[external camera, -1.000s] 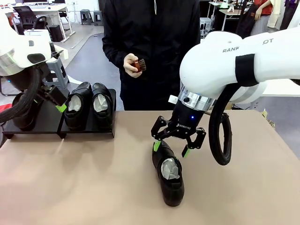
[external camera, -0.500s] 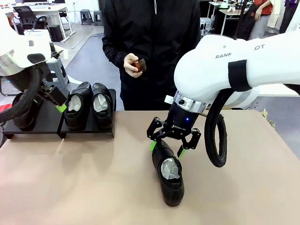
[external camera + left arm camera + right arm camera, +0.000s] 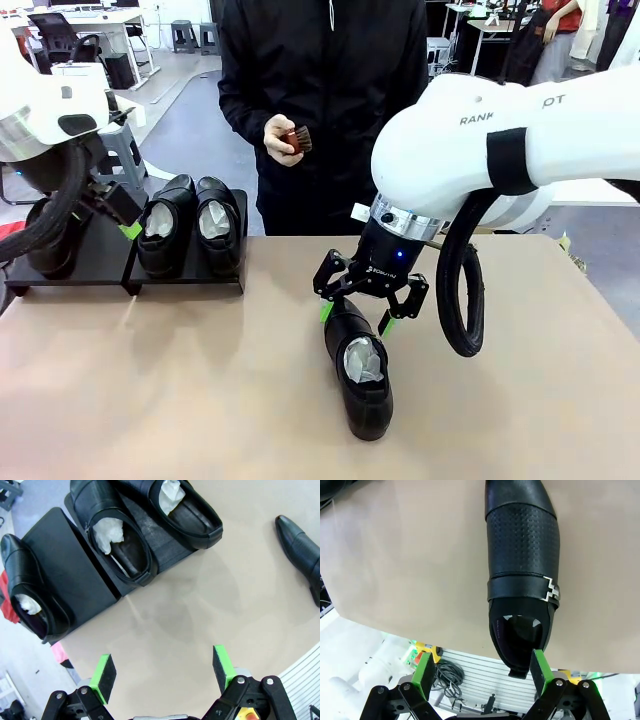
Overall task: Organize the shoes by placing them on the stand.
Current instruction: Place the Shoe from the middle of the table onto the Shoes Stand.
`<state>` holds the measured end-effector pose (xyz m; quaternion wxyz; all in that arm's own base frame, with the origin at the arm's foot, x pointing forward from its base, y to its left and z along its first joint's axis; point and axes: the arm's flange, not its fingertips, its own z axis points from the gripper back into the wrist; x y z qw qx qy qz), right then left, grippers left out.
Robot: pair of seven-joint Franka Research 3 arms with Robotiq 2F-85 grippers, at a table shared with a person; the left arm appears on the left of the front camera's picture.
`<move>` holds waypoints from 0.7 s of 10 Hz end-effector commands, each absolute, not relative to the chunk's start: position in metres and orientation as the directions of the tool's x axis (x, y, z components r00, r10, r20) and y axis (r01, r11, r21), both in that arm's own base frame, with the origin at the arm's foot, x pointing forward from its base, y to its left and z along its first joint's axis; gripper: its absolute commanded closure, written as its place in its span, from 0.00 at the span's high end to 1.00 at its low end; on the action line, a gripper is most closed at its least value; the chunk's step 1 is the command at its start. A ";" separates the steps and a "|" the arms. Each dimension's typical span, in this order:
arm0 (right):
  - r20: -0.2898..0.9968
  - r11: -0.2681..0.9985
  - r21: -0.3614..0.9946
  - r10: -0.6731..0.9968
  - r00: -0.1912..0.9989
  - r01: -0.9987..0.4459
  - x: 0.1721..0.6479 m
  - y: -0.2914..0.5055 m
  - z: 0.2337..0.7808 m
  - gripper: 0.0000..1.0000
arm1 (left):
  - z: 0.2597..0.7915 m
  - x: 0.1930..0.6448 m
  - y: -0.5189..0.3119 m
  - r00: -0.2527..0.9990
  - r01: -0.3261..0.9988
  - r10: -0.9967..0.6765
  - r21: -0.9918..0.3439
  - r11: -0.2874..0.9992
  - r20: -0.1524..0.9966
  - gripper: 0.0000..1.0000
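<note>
1. Change: over the last second the right gripper (image 3: 364,311) has moved left and down, and it now hangs directly over the heel end of the loose shoe (image 3: 358,372). In the last half second it has not moved.
2. Right gripper state: released. The jaws stand wide, one green pad on each side of the shoe's heel. The front view shows no clear contact. In the right wrist view the right-hand pad (image 3: 540,666) sits just beside the heel of the shoe (image 3: 522,575), and the other pad stands apart from it.
3. Left gripper (image 3: 164,672) state: released and holding nothing. It hovers over bare table (image 3: 210,605) near the front edge of the stand (image 3: 82,565), as it did a second ago.
4. Loose shoe location: it lies on the table near the middle, toe away from the robot, well apart from the stand.
5. Stand (image 3: 100,255) location: far left of the table. A pair of shoes (image 3: 190,225) occupies its right section. A third shoe (image 3: 50,235) stands at the far left of its left section, with a free space beside it.
6. Person: stands at the far side, holding a small brush (image 3: 297,139) in one hand (image 3: 280,138).
7. Meaning for the task: three shoes are placed. The right gripper appears aligned for the grasp of the fourth; it still has to come down before it can close.
</note>
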<state>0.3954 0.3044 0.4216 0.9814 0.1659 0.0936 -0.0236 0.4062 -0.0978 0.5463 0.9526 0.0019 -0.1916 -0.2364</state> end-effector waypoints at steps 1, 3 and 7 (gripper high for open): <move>-0.075 0.942 0.336 0.050 0.996 -0.022 0.379 0.283 0.459 1.00 | 0.545 0.405 -0.097 0.813 0.448 -0.443 0.080 0.891 0.378 1.00; 0.122 0.972 0.192 0.110 0.986 -0.133 0.372 0.236 0.508 1.00 | 0.545 0.405 -0.097 0.813 0.448 -0.443 0.080 0.891 0.378 1.00; 0.147 0.980 0.172 -0.124 0.981 0.098 0.409 0.102 0.517 1.00 | 0.549 0.330 -0.158 0.943 0.170 -0.168 0.016 0.985 0.288 1.00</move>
